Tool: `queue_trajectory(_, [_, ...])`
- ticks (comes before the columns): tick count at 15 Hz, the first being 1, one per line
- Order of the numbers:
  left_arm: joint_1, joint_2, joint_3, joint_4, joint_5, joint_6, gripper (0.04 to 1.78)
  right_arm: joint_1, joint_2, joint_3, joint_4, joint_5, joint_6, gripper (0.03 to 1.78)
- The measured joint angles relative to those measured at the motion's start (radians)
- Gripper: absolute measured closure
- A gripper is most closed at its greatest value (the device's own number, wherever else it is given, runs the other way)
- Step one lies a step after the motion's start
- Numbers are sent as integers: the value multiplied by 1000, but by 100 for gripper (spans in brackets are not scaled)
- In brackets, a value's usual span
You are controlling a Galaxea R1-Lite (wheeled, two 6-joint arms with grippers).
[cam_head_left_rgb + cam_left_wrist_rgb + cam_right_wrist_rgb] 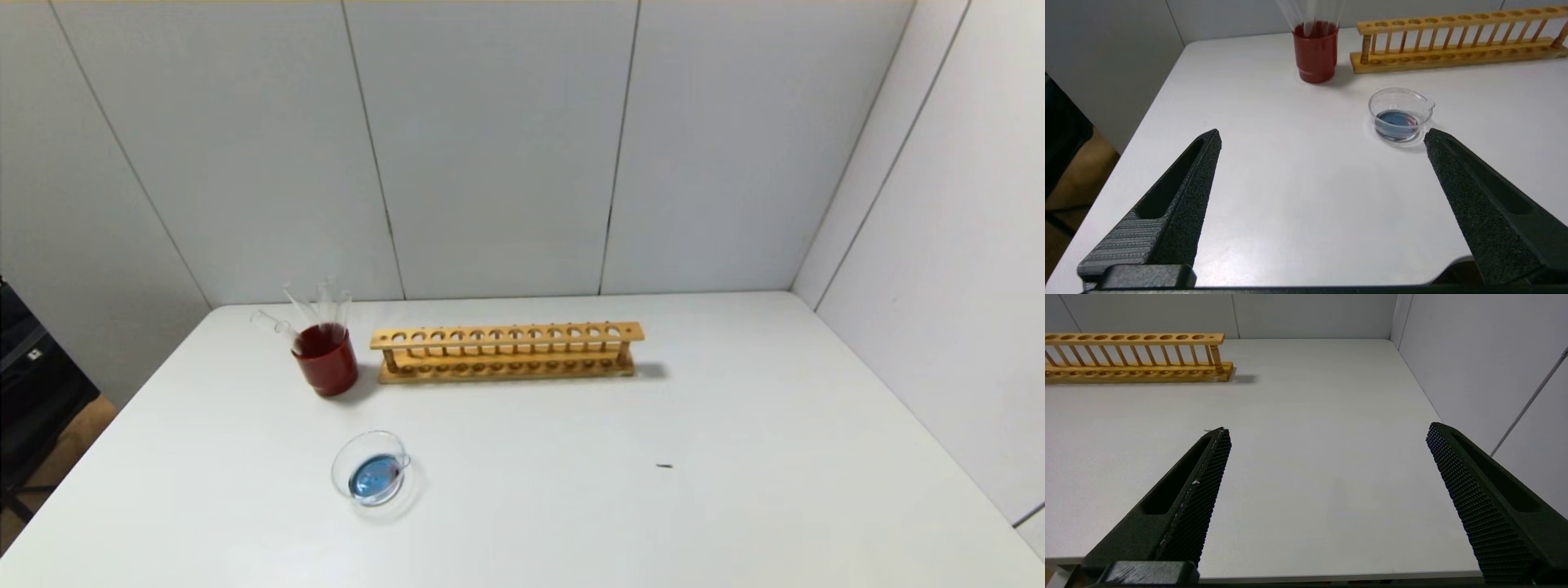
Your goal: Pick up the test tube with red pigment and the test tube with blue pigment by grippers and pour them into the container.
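- Black left gripper [1323, 136] and right gripper [1327, 430] hover nearest, fingers spread wide, holding nothing.
- Beyond them, the glass container [371, 469] holds blue liquid.
- Behind the container, clear tubes [314, 309] lean in a red cup [326, 361], beside a wooden rack [506, 352].

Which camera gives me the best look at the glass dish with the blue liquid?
The left wrist view: the container sits close and unobstructed, pour lip and blue liquid with a reddish streak visible. The head view shows it smaller, on the table. The right wrist view misses it entirely.
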Motion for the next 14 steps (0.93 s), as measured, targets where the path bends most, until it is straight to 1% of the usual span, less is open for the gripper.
queue_trajectory(10, [-1,0,-4,9,-2,-3,7,0,0,0,-1,0,4,6])
queue_trajectory(14, [-1,0,-4,7,-3,-26,7,0,0,0,-1,0,5,6])
